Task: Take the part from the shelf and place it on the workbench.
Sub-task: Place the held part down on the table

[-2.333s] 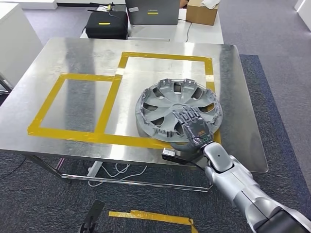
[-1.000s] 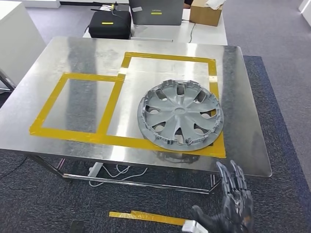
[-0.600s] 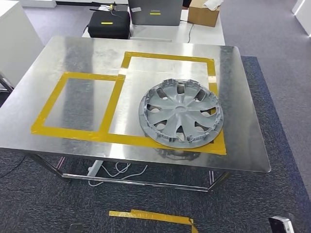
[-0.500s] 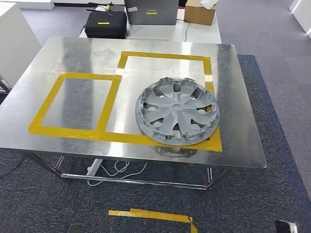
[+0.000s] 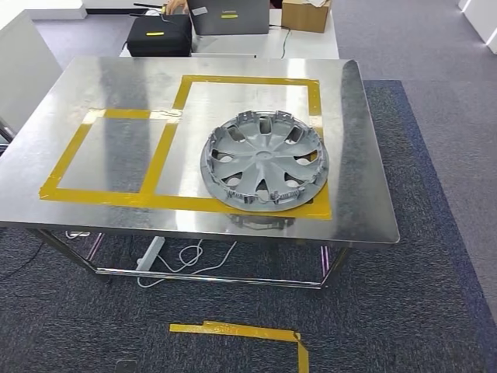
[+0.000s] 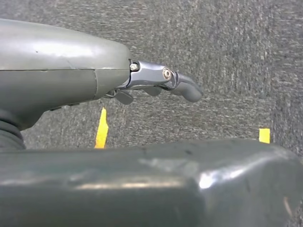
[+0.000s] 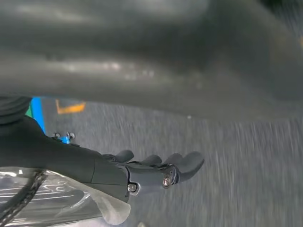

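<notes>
flat on workbench [image 5: 363, 194], hubcap [image 5: 265, 159], spokes up

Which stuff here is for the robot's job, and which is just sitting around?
For the job: wheel cover, metal workbench, left robot hand, right robot hand.
Just sitting around: black case, cardboard box, cables under the bench, floor tape.

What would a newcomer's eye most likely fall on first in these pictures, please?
Most likely the grey hubcap, lying flat on the shiny metal workbench inside the larger yellow tape square, its near edge overlapping the tape. Next, the smaller, bare taped square to its left. Both wrist views show the left hand and right hand hanging over grey carpet, holding nothing.
</notes>
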Action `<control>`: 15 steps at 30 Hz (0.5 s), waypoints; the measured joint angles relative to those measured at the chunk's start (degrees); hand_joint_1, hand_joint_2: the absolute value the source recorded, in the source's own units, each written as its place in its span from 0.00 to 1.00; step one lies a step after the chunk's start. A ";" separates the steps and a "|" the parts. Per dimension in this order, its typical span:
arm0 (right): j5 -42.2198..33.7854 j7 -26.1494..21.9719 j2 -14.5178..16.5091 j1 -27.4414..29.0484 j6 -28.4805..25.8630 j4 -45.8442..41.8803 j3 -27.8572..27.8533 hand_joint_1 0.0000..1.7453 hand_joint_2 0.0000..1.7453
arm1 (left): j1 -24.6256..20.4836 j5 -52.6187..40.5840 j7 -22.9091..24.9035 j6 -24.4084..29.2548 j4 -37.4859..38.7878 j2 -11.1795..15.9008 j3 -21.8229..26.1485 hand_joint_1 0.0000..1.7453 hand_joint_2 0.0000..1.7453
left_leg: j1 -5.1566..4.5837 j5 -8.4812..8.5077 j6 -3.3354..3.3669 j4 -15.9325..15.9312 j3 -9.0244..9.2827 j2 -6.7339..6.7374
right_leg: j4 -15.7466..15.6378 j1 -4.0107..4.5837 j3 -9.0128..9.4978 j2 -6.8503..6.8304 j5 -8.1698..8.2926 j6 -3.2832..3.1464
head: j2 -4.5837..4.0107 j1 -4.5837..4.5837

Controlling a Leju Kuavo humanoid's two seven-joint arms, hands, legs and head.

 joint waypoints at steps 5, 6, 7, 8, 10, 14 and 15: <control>0.33 0.35 -0.02 -0.76 1.37 3.89 0.01 0.00 0.00 | -0.27 -0.10 -0.19 -0.05 0.02 0.45 -0.37 0.00 0.00 | -0.65 1.68 1.09 -6.87 2.58 -0.14 | 0.11 -0.14 -1.13 -0.02 1.34 1.29 | 0.00 -0.11; 0.33 0.38 -0.16 -0.74 1.40 4.27 0.01 0.00 0.00 | -0.32 -0.10 -0.19 -0.05 0.02 0.46 -0.38 0.00 0.00 | -0.46 2.39 1.35 -7.21 2.07 0.01 | 0.92 -0.11 -1.73 0.03 0.15 1.63 | 0.00 -0.03; 0.33 0.41 -0.30 -0.73 1.46 4.57 0.01 0.00 0.00 | -0.37 -0.10 -0.19 -0.05 0.02 0.45 -0.40 0.00 0.00 | -0.26 3.13 1.53 -7.50 1.42 0.16 | 2.70 -0.13 -2.59 0.06 -1.95 1.98 | 0.00 0.11; 0.33 0.42 -0.43 -0.76 1.52 4.83 0.01 0.00 0.00 | -0.40 -0.10 -0.20 -0.05 0.02 0.48 -0.42 0.00 0.00 | -0.19 3.71 1.66 -7.48 0.77 0.28 | 5.47 -0.30 -3.63 0.06 -4.72 2.29 | 0.00 0.22; 0.33 0.43 -0.60 -0.79 1.60 5.19 0.01 0.00 0.00 | -0.37 -0.10 -0.20 -0.06 0.01 0.44 -0.46 0.00 0.00 | -0.17 4.81 1.65 -7.15 -0.93 0.49 | 12.42 -0.63 -5.29 0.03 -8.99 2.89 | 0.00 0.34; 0.34 0.43 -0.92 -0.85 1.60 5.60 0.00 0.00 0.00 | -0.40 -0.09 -0.20 -0.07 0.01 0.35 -0.60 0.00 0.00 | 0.20 6.65 0.76 -5.31 -5.01 0.79 | 10.53 -1.39 0.12 -0.20 -4.96 4.01 | 0.00 0.32; 0.34 0.43 -0.98 -0.94 1.62 5.70 -0.01 0.00 0.00 | -0.41 -0.09 -0.20 -0.07 0.01 0.36 -0.65 0.00 0.00 | 0.23 6.95 0.45 -4.60 -5.92 0.80 | 6.39 -1.56 3.29 -0.27 -4.50 4.22 | 0.00 0.37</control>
